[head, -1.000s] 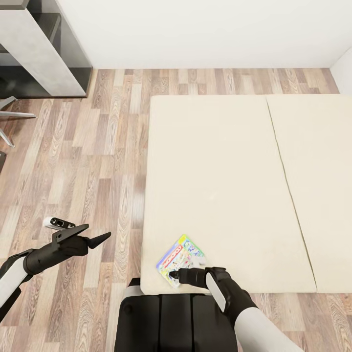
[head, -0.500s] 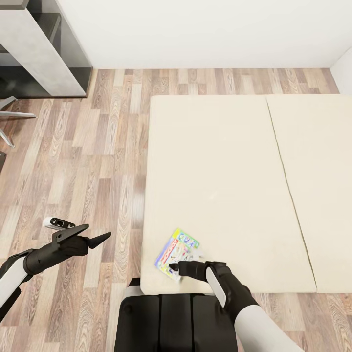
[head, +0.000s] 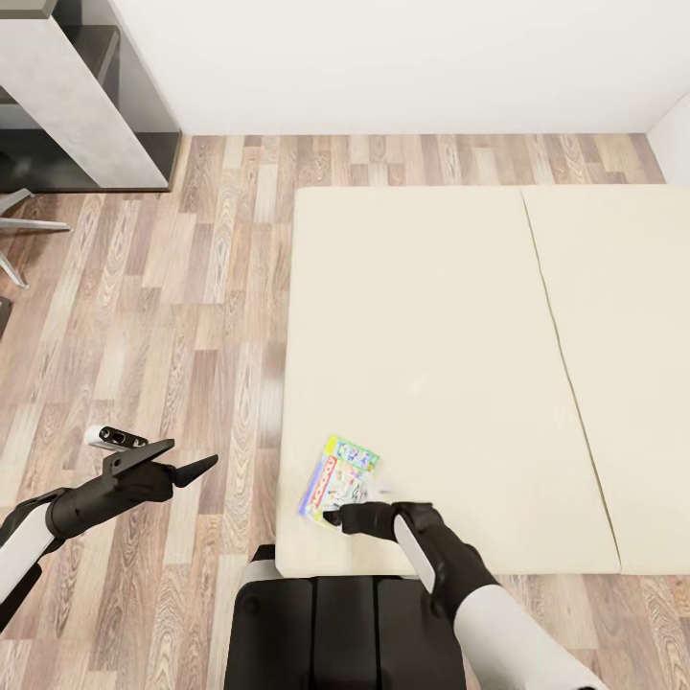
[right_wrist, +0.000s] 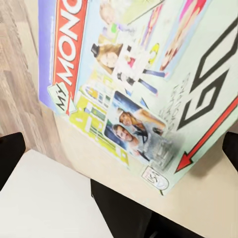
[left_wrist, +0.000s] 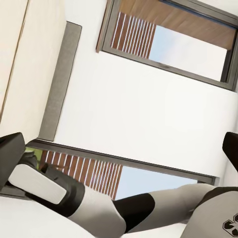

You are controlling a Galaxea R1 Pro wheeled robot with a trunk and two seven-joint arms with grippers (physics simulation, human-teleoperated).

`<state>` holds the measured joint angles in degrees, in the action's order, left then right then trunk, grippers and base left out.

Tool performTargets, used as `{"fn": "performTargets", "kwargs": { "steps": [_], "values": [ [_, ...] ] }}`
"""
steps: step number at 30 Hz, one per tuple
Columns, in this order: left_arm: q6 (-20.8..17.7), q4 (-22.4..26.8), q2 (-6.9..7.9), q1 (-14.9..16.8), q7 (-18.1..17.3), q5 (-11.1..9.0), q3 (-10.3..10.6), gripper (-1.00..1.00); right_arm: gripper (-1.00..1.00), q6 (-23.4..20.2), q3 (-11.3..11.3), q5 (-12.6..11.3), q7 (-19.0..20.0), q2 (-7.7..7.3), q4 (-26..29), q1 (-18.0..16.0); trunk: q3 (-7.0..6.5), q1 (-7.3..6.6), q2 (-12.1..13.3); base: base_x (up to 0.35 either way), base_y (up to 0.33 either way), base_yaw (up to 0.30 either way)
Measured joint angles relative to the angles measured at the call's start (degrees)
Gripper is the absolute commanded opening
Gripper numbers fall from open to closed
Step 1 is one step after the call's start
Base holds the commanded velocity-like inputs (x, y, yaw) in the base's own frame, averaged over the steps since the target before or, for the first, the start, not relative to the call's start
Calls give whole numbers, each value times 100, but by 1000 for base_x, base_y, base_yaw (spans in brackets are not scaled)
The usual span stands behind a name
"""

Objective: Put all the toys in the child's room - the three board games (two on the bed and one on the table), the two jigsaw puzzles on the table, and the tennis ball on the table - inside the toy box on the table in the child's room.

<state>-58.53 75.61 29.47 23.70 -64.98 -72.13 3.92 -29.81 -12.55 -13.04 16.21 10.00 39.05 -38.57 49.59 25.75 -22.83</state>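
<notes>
Wide cream mattress bed (head: pixel 431 316) on wood-plank floor (head: pixel 144 316); flat printed Monopoly board game box (head: pixel 340 477) lies near its front-left corner. Right gripper (head: pixel 335 517) fingers spread, straddling the box's near edge, tips at the right wrist view's sides. Left gripper (head: pixel 187 460) fingers parted over floor

You're looking at wood plank floor (head: pixel 172 316) running left of and beyond mattress. White wall (head: pixel 402 57) closing off far side, meeting floor along straight line. Dark grey cabinet (head: pixel 144 86) sitting in far left corner, pale grey slab (head: pixel 81 105) leaning across its front. Chair base legs (head: pixel 24 230) poking in at left edge. Left wrist view is showing slatted windows (left_wrist: pixel 168 34) in white wall.
</notes>
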Motion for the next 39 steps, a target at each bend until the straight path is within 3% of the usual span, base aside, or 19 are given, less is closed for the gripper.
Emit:
{"fn": "performTargets", "kwargs": {
  "steps": [4, 9, 14, 20, 29, 39],
  "values": [
    [0, 0, 0, 0, 5, 0, 0, 100, 100, 4, -27, -4, 43, 0, 64, -31, 0, 0, 0, 0, 0, 0],
    [8, 0, 0, 0, 5, 0, 0, 100, 100, -106, -94, -18, 97, 0, 540, -42, 0, 0, 0, 0, 0, 0],
    [8, 2, 0, 0, 5, 0, 0, 100, 100, -620, -69, -67, 96, 0, 958, -24, 0, 0, 0, 0, 0, 0],
    [9, 0, 0, 0, 11, 0, 0, 100, 100, -920, -51, -110, 82, -1, 1644, 63, 0, 0, 0, 0, 0, 0],
    [17, 0, 0, 0, 14, 0, 0, 100, 100, -1017, 2, -88, 31, -1, 1822, 143, 0, 0, 0, 0, 0, 0],
    [17, 0, 0, 0, 14, 1, 0, 100, 100, -1017, 533, -79, -34, -13, 1758, 126, 0, 0, 0, 0, 0, 0]
  ]
}}
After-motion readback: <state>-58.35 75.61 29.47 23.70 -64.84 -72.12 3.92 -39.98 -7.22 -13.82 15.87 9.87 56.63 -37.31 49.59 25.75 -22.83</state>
